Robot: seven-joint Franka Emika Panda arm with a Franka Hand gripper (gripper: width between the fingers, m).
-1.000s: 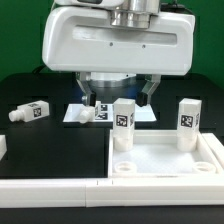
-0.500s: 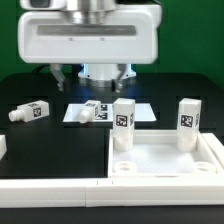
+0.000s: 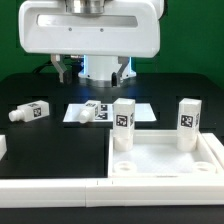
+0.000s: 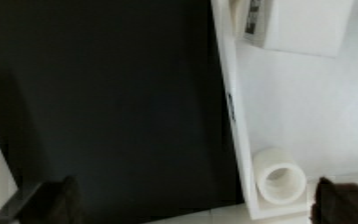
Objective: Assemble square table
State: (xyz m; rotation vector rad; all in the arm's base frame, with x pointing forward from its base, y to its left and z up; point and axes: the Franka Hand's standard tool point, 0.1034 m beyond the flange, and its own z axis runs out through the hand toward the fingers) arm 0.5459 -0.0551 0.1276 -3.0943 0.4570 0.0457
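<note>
Nearest me, well in front of and below the gripper (image 3: 93, 72), a white border rail (image 3: 50, 185) runs along the front of the black table (image 3: 40, 140). Right behind it lies the square table slab (image 3: 170, 158), flat w/ its raised rim up. It sits lower than the gripper and mostly toward the exterior view's right of it. Its near corner socket (image 3: 122, 168) shows as an open round hole.

At the slab's far edge two legs stand upright, tags facing me. The first upright leg (image 3: 123, 122) is approx. below the gripper's finger on the exterior view's right. The second upright leg (image 3: 188, 120) is further out to that side.

Behind the slab and the gripper the marker board (image 3: 110, 106) lies flat, w/ a loose leg (image 3: 88, 112) on its side on top, behind and below the gripper. Another lying leg (image 3: 28, 112) rests on the black table, well off to the exterior view's left of the gripper.

Nearer me than the marker board, the gripper hangs in the air under the arm's white body (image 3: 92, 28), fingers (image 3: 124, 72) spread wide w/ nothing btwn them. The wrist view agrees: both dark fingertips (image 4: 48, 198) are far apart over dark table and the slab's edge. The slab's rim and a round socket (image 4: 282, 180) lie off to the right, between the fingertips in that view.
</note>
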